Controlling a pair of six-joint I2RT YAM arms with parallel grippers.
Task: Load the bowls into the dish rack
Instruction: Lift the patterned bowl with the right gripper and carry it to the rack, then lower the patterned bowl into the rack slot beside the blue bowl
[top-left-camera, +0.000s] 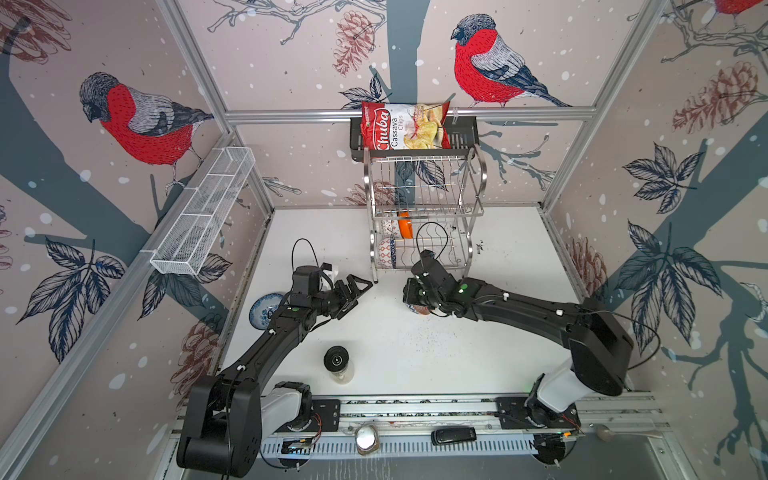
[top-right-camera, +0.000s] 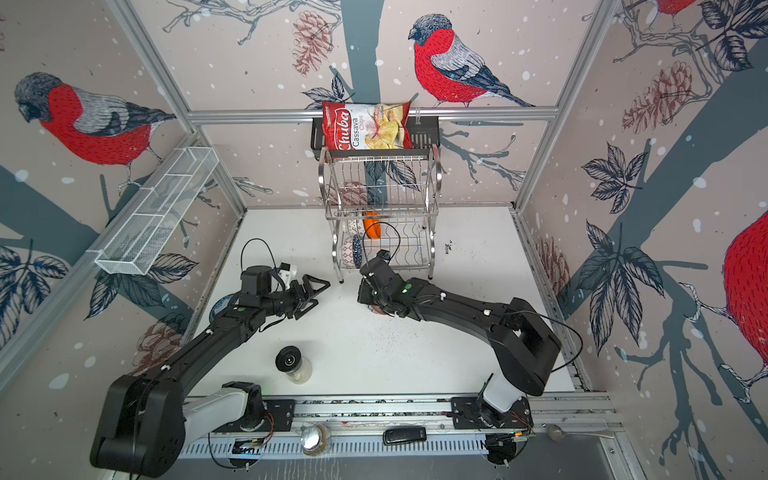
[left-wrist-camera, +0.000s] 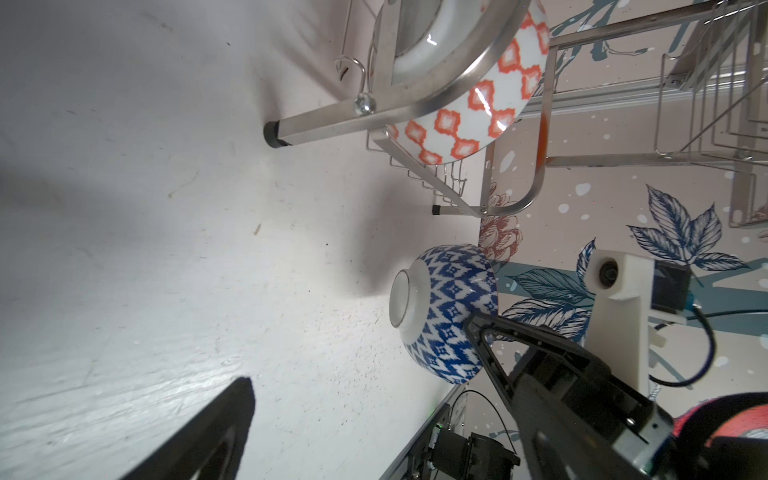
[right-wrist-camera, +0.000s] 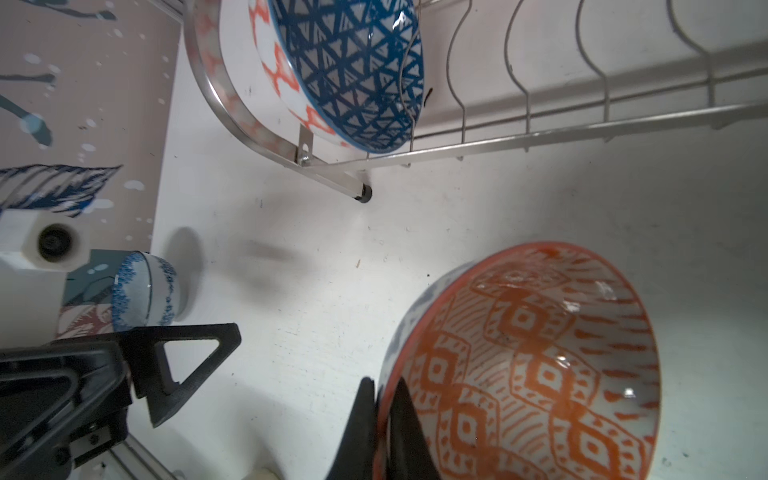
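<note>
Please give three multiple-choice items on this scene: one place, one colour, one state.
1. Where is the chips bag? A table; B black basket; C white mesh tray.
2. Inside colour of the bowl in the right gripper? A green; B black; C orange.
3. The left gripper is: A open, empty; B shut on a bowl; C shut on a jar.
B: the bag stands in the basket. C: the right wrist view shows orange diamonds. A: jaws apart, nothing between.
</note>
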